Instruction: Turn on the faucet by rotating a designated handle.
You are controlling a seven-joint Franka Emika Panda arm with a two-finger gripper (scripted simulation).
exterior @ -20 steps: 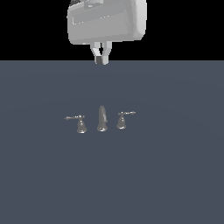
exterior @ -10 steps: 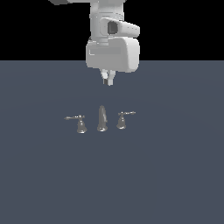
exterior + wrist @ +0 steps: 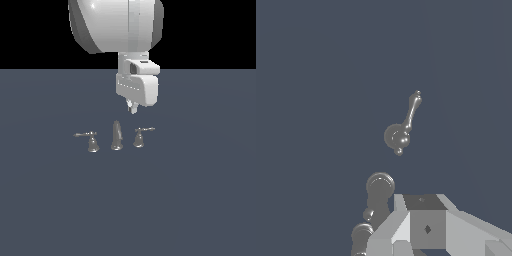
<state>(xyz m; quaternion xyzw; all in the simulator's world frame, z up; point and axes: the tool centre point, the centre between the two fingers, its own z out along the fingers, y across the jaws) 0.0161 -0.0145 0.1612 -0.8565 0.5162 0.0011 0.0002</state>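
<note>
- The step in hand is the approach: the gripper point(image 3: 132, 107) hangs in the air above the faucet point(image 3: 116, 144) and touches none of it.
- The fingers are small and read as close together, but I cannot tell how wide the gap is. They have hold of nothing.
- The designated handle point(image 3: 138, 140) stands just beside the spout point(image 3: 116, 131), on the exterior view's right of it. Its short lever point(image 3: 146, 130) points away from the spout.
- The other handle point(image 3: 92, 144), with the longer lever, stands on the opposite side of the spout.
- The gripper is up and a little toward the designated handle's side of the spout, apart from both.
- In the wrist view the designated handle shows in full beyond the spout, while the long-levered one is partly hidden by the gripper body.
- The next move, as I judge it, calls for descending beside the stubby lever, clear of the spout, then pushing the lever round its base.
</note>
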